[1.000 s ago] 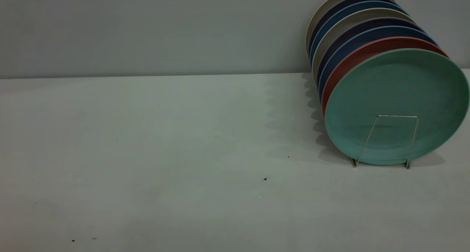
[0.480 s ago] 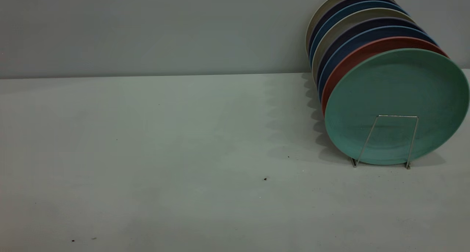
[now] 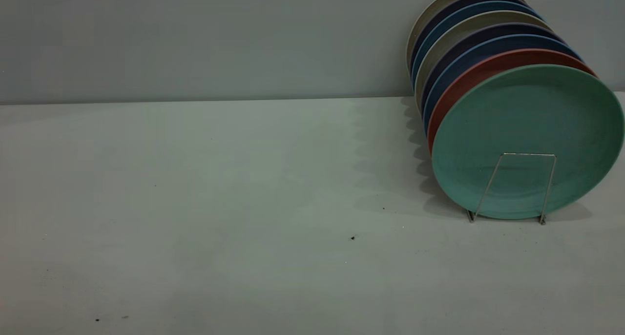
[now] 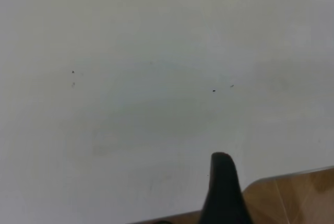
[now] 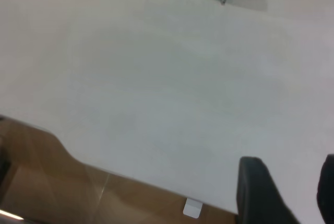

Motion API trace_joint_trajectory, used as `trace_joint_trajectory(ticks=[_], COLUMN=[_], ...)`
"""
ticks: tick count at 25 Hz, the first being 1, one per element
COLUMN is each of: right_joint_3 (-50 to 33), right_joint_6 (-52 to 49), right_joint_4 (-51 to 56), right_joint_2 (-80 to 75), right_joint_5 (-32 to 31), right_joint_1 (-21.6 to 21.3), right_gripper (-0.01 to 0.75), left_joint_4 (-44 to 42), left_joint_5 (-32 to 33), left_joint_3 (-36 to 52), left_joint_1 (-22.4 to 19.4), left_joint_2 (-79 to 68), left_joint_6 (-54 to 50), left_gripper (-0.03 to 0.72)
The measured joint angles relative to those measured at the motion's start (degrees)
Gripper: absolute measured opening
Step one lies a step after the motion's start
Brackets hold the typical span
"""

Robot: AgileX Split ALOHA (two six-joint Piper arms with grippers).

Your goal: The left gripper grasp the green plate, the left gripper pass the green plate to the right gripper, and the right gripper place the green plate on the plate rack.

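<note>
A lab-style test bench: a bare white table point(image 3: 219, 203) against a plain grey wall point(image 3: 195, 37), with only a plate rack point(image 3: 517, 188) at 3 o'clock.

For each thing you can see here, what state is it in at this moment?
green plate: standing on edge in the front slot, leaning back on the salmon plate.
plate rack: full of plates, front loop before the green plate.
right gripper: open, over the table's near edge, holding nothing.
left gripper: one finger visible, over the table's edge.
</note>
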State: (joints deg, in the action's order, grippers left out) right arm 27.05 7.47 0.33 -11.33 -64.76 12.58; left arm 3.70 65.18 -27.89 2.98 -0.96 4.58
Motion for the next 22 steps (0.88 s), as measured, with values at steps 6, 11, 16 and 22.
trace_joint_trajectory(ticks=[6, 11, 16, 22], right_joint_3=[0.00, 0.00, 0.00, 0.00], right_joint_6=[0.00, 0.00, 0.00, 0.00], right_joint_4=[0.21, 0.27, 0.32, 0.37], right_joint_2=[4.15, 11.89, 12.29, 12.29], right_joint_5=[0.06, -0.19, -0.25, -0.25], right_joint_1=[-6.50, -9.83, -10.26, -10.26], right_gripper=[0.297, 0.297, 0.297, 0.297], left_joint_4=[0.00, 0.00, 0.00, 0.00], left_joint_5=[0.00, 0.00, 0.00, 0.00], left_joint_3=[0.00, 0.00, 0.00, 0.00], left_joint_1=[0.00, 0.00, 0.00, 0.00], left_joint_2=[0.36, 2.07, 2.20, 2.20], left_joint_6=[0.00, 0.00, 0.00, 0.00], left_gripper=[0.568, 0.568, 0.568, 0.568])
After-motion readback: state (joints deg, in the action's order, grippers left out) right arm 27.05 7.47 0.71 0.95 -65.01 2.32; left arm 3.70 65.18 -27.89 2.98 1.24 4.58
